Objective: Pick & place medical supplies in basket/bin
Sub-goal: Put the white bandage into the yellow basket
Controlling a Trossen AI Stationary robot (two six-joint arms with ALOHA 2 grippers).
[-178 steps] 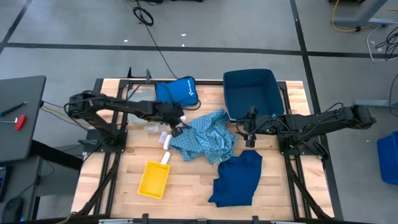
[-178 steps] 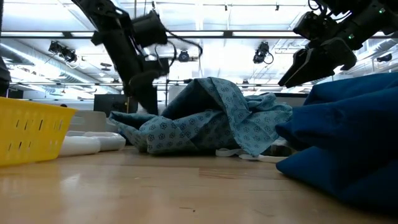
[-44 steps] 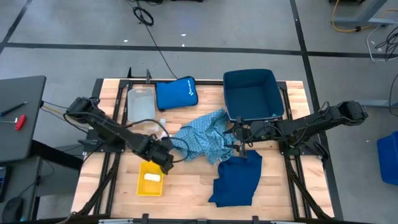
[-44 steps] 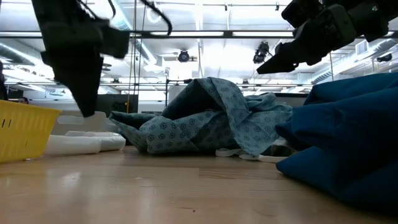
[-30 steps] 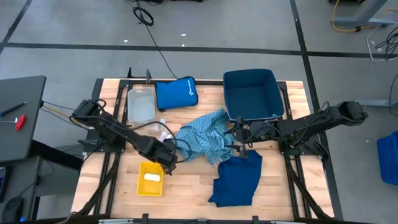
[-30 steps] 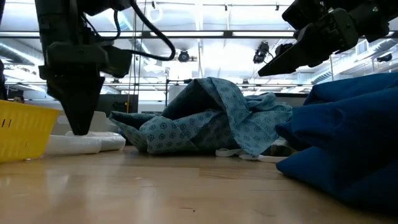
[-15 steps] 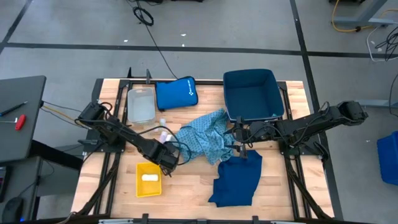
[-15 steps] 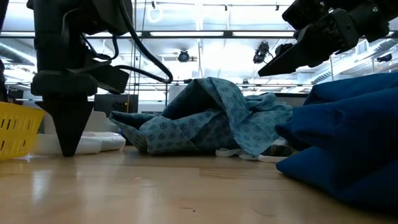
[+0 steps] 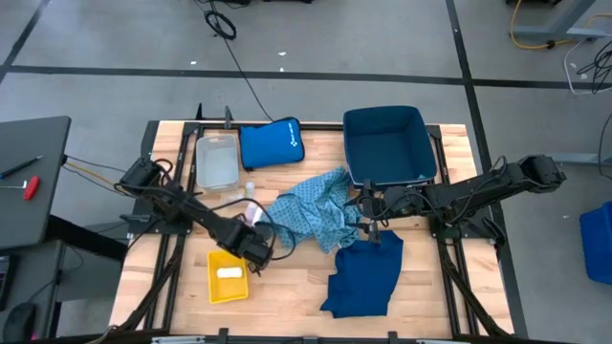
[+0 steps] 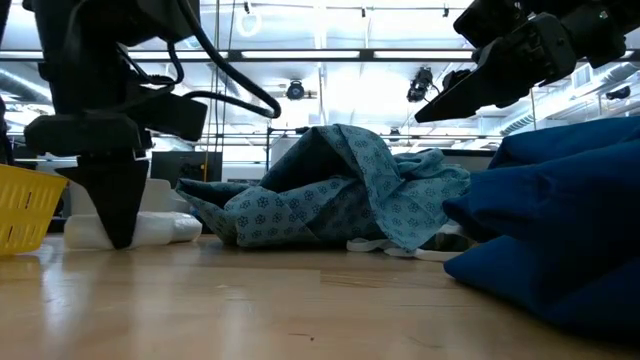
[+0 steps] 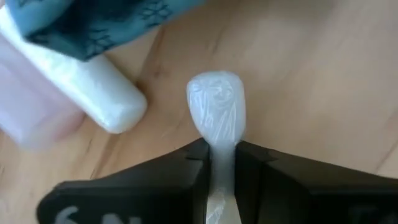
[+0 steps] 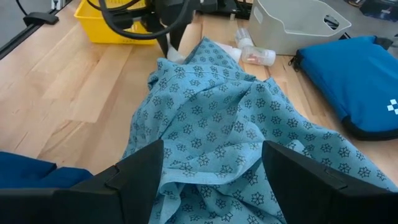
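The left arm reached across the table with its gripper (image 9: 256, 243) pointed down at the wood, just beside the yellow basket (image 9: 228, 276). Its fingers (image 11: 186, 180) were closed on a white roll (image 11: 216, 112), pinching it at one end. A second white roll (image 11: 87, 90) lay close by, partly under the edge of the light-blue patterned cloth (image 9: 316, 215); another lay in the basket. The right arm stretched in from the table's right side, its gripper (image 9: 368, 222) held above the patterned cloth with fingers (image 12: 134, 171) spread apart and holding nothing. The navy cloth (image 9: 365, 275) lay just beside the patterned one. The navy bin (image 9: 387, 143) stood at the far edge.
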